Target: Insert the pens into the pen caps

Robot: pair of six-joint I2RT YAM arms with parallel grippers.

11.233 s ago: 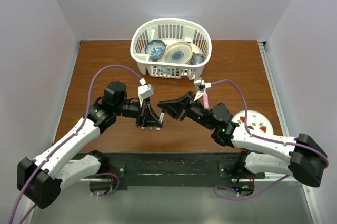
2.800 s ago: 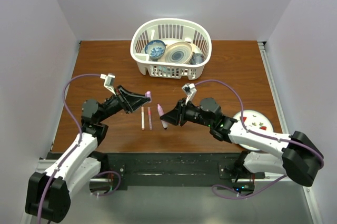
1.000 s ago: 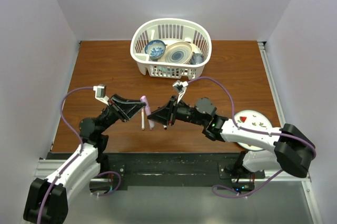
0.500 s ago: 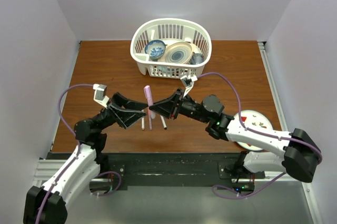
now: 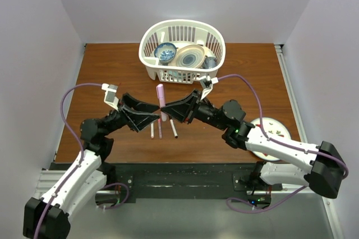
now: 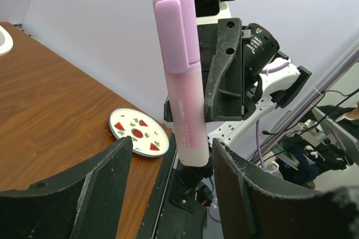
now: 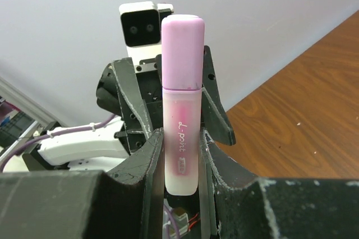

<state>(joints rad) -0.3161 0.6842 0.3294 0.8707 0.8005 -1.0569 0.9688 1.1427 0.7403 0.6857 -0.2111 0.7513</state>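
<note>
Lilac-pink highlighter (image 7: pixel 182 110) (standing upright) sits pinched in the right end effector (image 7: pixel 180 143), while the left end effector (image 6: pixel 171 191) stands open, its fingers (image 6: pixel 95 185) flanking the barrel without touching.

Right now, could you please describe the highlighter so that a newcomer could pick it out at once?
From the white basket at the table's far edge, come nearer to mid-table. The lilac-pink highlighter is held roughly upright there in the right gripper, with the open left gripper facing it. Unlike the three slim pens lying on the wood, it is thick and lifted.
</note>
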